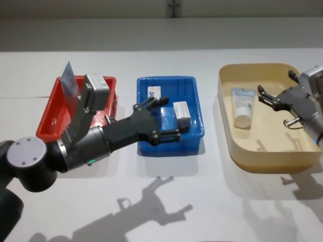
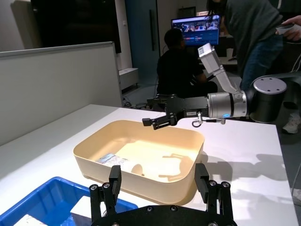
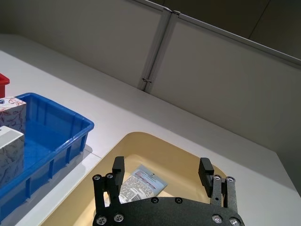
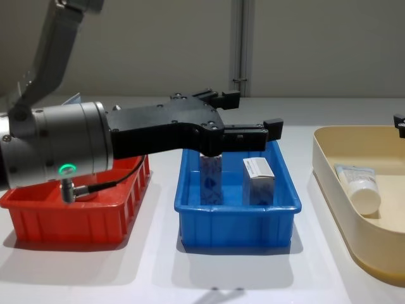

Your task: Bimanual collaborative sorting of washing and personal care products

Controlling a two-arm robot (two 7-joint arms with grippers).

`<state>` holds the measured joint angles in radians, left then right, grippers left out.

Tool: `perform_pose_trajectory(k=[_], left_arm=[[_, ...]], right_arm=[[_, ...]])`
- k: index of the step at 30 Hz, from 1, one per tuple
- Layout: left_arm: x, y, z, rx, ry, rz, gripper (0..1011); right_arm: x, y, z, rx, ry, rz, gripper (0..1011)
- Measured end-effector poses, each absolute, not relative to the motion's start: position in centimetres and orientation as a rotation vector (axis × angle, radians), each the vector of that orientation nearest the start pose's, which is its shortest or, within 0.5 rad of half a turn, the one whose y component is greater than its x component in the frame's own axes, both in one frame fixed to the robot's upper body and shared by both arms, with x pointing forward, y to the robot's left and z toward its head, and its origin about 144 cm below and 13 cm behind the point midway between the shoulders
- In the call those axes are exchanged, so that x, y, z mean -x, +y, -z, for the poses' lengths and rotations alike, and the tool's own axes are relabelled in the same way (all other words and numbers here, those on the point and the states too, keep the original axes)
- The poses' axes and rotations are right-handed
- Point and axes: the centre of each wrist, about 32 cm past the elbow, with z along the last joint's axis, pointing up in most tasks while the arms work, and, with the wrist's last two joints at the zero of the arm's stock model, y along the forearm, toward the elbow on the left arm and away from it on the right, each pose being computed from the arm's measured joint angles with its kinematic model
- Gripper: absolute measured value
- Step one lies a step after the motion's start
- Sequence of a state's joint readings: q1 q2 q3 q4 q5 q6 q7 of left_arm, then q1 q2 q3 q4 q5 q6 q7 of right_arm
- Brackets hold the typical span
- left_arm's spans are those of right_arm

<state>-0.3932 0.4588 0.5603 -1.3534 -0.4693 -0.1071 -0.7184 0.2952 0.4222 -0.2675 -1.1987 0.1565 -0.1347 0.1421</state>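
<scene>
Three bins stand in a row on the white surface [image 1: 212,201]: a red bin [image 1: 50,121] on the left, a blue bin [image 1: 194,91] in the middle and a beige bin [image 1: 227,136] on the right.

The left pincer [image 1: 169,118] reaches across above the blue bin with its fingers spread wide and nothing between them. In the chest view it hangs just above the bin, clear of what stands inside. Two small blue cartons with white tops stand upright in that bin, one carton [image 1: 181,112] near the right wall and the other carton [image 1: 154,92] toward the far wall, apart from each other.

The right pincer [image 1: 276,82] hovers above the beige bin near its far right side, also spread wide and empty. A pale-blue tube [image 1: 242,106] with a white cap lies flat on the floor of the beige bin, beside its left wall, its cap pointing toward the robot.
</scene>
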Motion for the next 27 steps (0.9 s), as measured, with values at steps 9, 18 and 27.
perform_pose_trajectory(k=[9,18,27], left_arm=[[-52.8,25.0,-116.5,-0.114,-0.11,-0.597,1001],[-52.1,26.2,-116.0,-0.152,-0.132,-0.728,1001],[-51.4,27.3,-115.5,-0.187,-0.156,-0.845,1001]], right_arm=[[-51.2,-31.8,-113.9,0.284,-0.26,1.276,1001],[-49.5,-31.2,-114.0,0.298,-0.28,1.256,1001],[-48.9,-30.9,-114.0,0.304,-0.284,1.248,1001]])
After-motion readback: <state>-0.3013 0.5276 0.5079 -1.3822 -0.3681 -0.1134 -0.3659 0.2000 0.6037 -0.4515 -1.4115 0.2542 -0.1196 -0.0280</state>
